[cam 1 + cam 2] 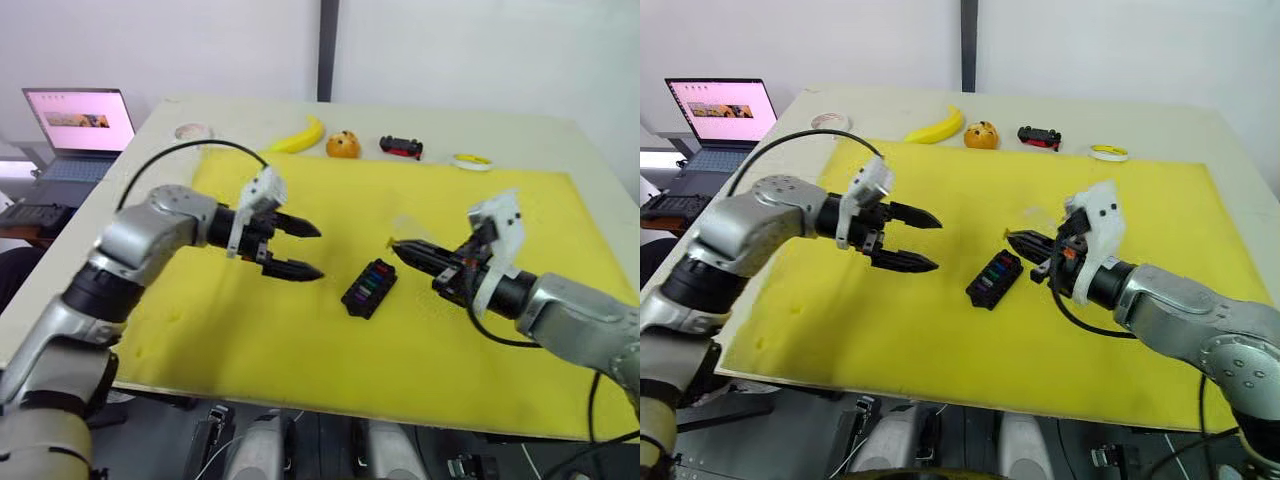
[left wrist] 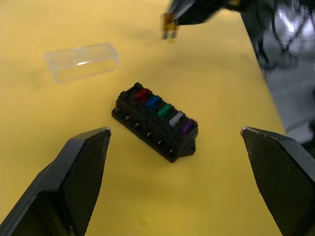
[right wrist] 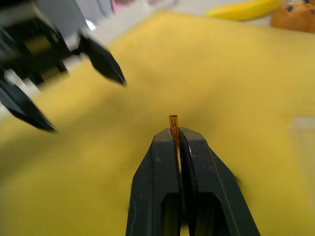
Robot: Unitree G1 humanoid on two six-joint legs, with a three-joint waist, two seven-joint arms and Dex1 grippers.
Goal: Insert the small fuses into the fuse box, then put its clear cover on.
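A black fuse box (image 1: 369, 287) lies in the middle of a yellow mat (image 1: 300, 350), with red, blue, green, grey and purple fuses (image 2: 158, 108) seated in its top slots. The right gripper (image 3: 176, 132) hovers just beside the box, its fingers pinched tight on an orange fuse (image 3: 173, 123). The left gripper (image 1: 305, 250) hangs near the box on the other side, fingers spread wide and holding nothing. The clear cover (image 2: 82, 61) rests on the mat near the box.

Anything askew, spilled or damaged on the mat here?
Nothing stands out. The fuse box sits flat with five fuses seated, the clear cover lies intact beside it, and the right tool pinches an orange fuse.
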